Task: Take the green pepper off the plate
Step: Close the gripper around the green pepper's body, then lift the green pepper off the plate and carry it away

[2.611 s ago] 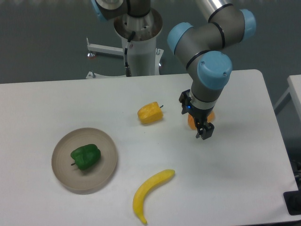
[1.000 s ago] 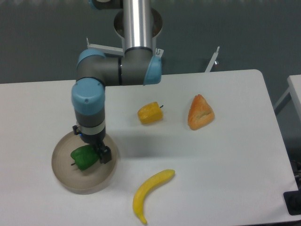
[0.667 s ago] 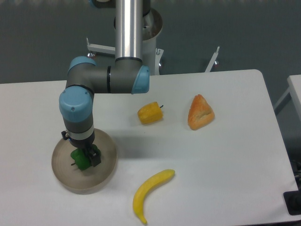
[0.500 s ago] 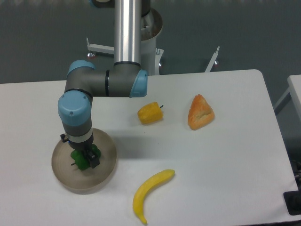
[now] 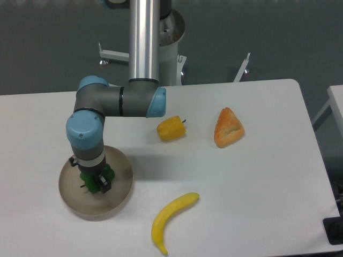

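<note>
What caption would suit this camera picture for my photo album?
Robot gripper down on a green pepper on a plate, with a banana and yellow pepper nearby.

No text, label, brand, number or sign can be read anywhere in view.

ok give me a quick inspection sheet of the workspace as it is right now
surface: white table, flat, with rounded corners.
job's things: green pepper on the beige plate at front left, mostly hidden by the tool.
clutter: yellow-orange pepper mid-table; orange wedge-shaped piece to its right; banana near the front edge. All lie apart from the plate.
grippers: tool is down on the green pepper, fingers on either side of it; whether it has closed cannot be told.
cables: nothing seen.
surroundings: arm's base column behind the table, white metal frame beside it, dark floor, edge of another white surface at far right.
</note>
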You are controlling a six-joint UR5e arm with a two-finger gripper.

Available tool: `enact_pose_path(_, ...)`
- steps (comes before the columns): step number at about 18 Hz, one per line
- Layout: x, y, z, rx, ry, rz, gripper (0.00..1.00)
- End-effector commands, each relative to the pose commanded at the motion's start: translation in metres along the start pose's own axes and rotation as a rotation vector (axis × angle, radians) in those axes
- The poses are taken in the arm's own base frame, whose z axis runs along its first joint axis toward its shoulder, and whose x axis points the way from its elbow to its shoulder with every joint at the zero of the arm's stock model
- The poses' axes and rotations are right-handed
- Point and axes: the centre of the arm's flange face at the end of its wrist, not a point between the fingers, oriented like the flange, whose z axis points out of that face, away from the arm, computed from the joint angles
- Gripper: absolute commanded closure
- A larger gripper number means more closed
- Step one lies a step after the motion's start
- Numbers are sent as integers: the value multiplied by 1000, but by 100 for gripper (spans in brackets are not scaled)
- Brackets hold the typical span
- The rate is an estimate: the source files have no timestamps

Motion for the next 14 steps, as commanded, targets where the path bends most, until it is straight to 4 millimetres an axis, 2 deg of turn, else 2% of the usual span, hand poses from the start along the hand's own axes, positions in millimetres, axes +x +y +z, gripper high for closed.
enact_pose_path(1, -7, 7, -23, 21, -24, -13, 79)
enact_pose_path(3, -23, 25, -58, 46, -66, -45, 79)
enact_pose_path(7, -51, 66, -110, 77, -126, -74, 79)
enact_pose_path(9, -74, 101, -130, 82, -144, -134, 79)
enact_pose_path(11, -84, 131, -148, 70, -118, -139, 79)
enact_pose_path(14, -98, 178, -157, 16, -45, -84, 78)
